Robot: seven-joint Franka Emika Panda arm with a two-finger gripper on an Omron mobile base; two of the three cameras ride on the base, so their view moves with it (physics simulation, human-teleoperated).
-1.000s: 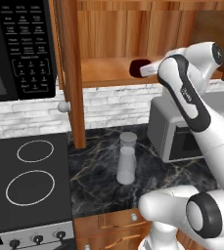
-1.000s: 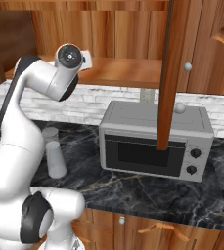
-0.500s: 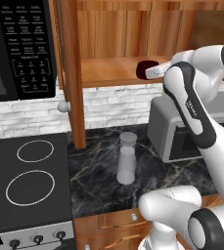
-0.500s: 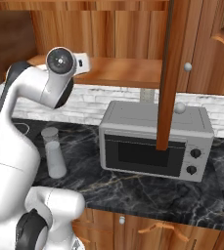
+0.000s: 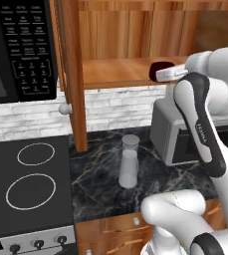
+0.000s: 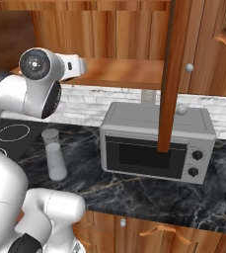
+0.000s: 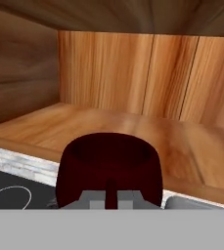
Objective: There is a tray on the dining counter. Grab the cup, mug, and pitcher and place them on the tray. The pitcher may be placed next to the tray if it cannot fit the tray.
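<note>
A white robot arm reaches up to an open wooden cabinet shelf (image 5: 118,72) in a simulated kitchen, its gripper (image 7: 111,196) closed tight on the handle of a dark maroon mug (image 7: 108,168). Seen from the hand, the mug sits directly ahead of the fingers, its open top facing up and its body lying over the front edge of the shelf board; whether it rests on the wood or hangs just off it cannot be told. From the left base view the mug (image 5: 159,69) shows as a dark shape at the tip of the hand, level with the shelf's front edge.

Below, on the black marble counter (image 5: 100,184), a tall clear glass pitcher (image 5: 129,162) stands upright and alone, between the stove top (image 5: 26,184) on its left and a grey microwave oven (image 6: 159,143) on its right. From the right base view the pitcher (image 6: 55,154) stands well to the left of the microwave, just to the right of the robot's upper arm. A wooden cabinet door (image 6: 171,74) hangs open in front of the microwave, and a white brick wall (image 5: 115,107) runs behind the counter
</note>
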